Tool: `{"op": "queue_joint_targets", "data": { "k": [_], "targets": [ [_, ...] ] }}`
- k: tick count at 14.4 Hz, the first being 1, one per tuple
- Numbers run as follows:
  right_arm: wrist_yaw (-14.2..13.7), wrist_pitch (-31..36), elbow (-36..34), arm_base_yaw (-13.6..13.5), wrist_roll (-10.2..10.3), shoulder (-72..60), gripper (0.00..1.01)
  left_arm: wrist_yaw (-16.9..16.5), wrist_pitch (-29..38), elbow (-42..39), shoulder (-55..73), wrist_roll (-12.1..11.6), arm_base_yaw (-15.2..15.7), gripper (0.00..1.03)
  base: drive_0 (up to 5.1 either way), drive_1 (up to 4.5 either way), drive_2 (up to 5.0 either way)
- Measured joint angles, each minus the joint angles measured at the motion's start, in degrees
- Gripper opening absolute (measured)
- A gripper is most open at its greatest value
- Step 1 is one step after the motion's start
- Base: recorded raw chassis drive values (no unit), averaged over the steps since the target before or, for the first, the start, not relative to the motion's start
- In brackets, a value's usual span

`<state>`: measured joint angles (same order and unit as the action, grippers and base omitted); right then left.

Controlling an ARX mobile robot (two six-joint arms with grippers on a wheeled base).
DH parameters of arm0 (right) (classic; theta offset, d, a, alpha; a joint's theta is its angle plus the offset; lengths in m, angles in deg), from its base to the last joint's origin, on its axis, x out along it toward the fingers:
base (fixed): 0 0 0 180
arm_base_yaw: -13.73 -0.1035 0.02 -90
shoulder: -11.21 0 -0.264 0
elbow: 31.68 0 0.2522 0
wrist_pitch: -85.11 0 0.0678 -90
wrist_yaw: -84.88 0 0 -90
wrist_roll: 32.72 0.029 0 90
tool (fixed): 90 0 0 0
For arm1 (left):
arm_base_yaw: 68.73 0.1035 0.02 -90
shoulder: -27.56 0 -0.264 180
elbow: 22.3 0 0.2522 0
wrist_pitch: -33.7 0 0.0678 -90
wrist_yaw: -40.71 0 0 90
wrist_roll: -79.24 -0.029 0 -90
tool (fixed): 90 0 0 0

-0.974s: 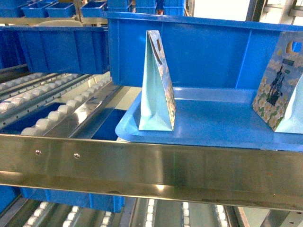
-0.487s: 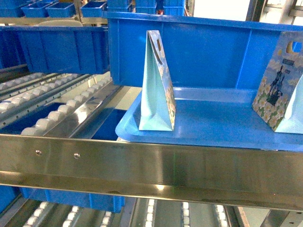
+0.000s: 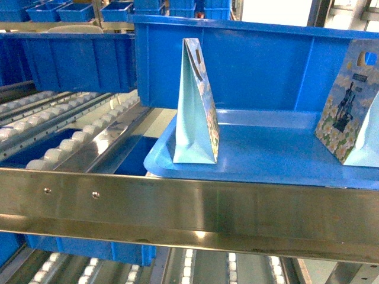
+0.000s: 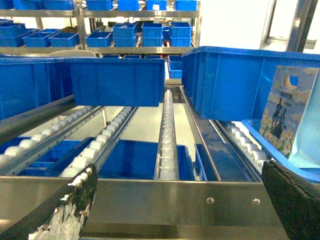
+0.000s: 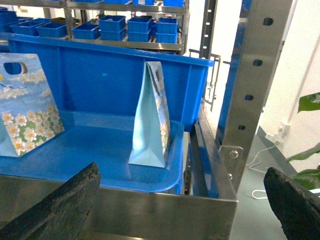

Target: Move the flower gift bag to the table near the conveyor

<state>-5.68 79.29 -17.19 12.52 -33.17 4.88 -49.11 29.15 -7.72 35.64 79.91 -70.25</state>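
Head view: looks across a steel crossbar [image 3: 177, 207] of the conveyor [image 3: 71, 142], with white rollers sloping away at left. Shows a glossy blue tray [image 3: 266, 163] just past the bar, centre to right. Standing upright on it, left of centre and turned edge-on, a pale blue bag [image 3: 195, 106]. At the right edge of the frame, partly cut off, a flower gift bag [image 3: 346, 109] with white blossoms and a dark figure, well apart from the first. Behind both, a deep blue bin [image 3: 249, 65].

Left wrist view: shows the left claw [image 4: 177, 172] with its two dark, worn fingers [image 4: 60, 210] spread wide at the lower corners, holding nothing. Between them, the steel bar and a roller rail [image 4: 167, 135] running up the middle. At the right edge, the flower gift bag [image 4: 287, 112], upright on the tray rim. Across the upper frame, rows of blue bins [image 4: 115, 80].

Right wrist view: shows the right claw [image 5: 182, 172] likewise spread wide and empty, fingers [image 5: 62, 205] at the lower corners. At centre, upright on the tray [image 5: 95, 160], the pale blue bag [image 5: 150, 120]. At the left edge, a blossom-print bag [image 5: 25, 107]. To the right, a perforated steel post [image 5: 250, 75].
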Motion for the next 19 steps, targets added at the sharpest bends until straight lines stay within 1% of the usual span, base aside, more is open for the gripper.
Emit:
{"op": "queue_joint_targets", "data": {
  "k": [2,4,5,6,7,8,9,10,11,12,13,16,19],
  "targets": [
    [-2.05,9.14,0.07,-4.31,-0.02,-8.79,0.98,-2.19,10.56,0.09,10.10,0.31,0.83,0.98,0.0,0.00,0.0],
    [-4.44,19.15,1.27,-7.93,-0.20,-20.92,0.98,-3.32,21.75,1.68,22.93,0.48,0.90,0.98,0.0,0.00,0.0],
    [-4.70,22.88,3.80,-9.03,-0.15,-26.93,0.98,-3.04,26.23,4.61,29.03,0.48,0.22,0.98,0.0,0.00,0.0],
    [-4.98,25.99,6.93,-9.42,-0.17,-32.50,0.98,-2.62,28.72,8.13,34.01,0.72,-0.92,0.98,0.0,0.00,0.0],
    [-5.09,26.86,9.97,-10.08,-0.24,-37.38,0.98,-2.32,28.52,11.45,38.12,0.68,-2.97,0.98,0.0,0.00,0.0],
    [-4.55,27.65,12.61,-10.56,-0.42,-42.12,0.98,-1.77,27.69,15.12,43.19,0.76,-4.90,0.98,0.0,0.00,0.0],
    [-4.42,26.80,16.41,-11.28,-0.57,-46.75,0.98,-0.76,24.74,19.82,48.57,0.33,-6.88,0.98,0.0,0.00,0.0],
    [-4.42,27.45,19.54,-11.28,0.55,-49.72,0.98,-0.35,22.82,23.87,52.52,-0.15,-8.41,0.98,0.0,0.00,0.0],
    [-4.90,26.40,23.15,-11.28,1.16,-51.76,0.98,0.28,22.03,27.93,55.65,-0.20,-9.31,0.98,0.0,0.00,0.0],
    [-5.55,26.34,24.74,-11.28,1.55,-52.24,0.98,0.26,20.79,30.49,56.06,-0.04,-9.86,0.98,0.0,0.00,0.0],
    [-5.70,26.01,24.76,-11.28,1.95,-52.22,0.98,0.26,21.09,31.26,55.39,-0.02,-10.01,0.98,0.0,0.00,0.0],
    [-5.84,25.99,24.76,-11.28,2.16,-52.35,0.98,0.26,20.81,31.23,55.30,-0.02,-10.01,0.98,0.0,0.00,0.0],
    [-8.68,26.27,25.66,-13.92,2.14,-55.34,0.98,0.26,20.79,31.23,55.30,-0.02,-10.01,0.98,0.0,0.00,0.0]
  ]
}}
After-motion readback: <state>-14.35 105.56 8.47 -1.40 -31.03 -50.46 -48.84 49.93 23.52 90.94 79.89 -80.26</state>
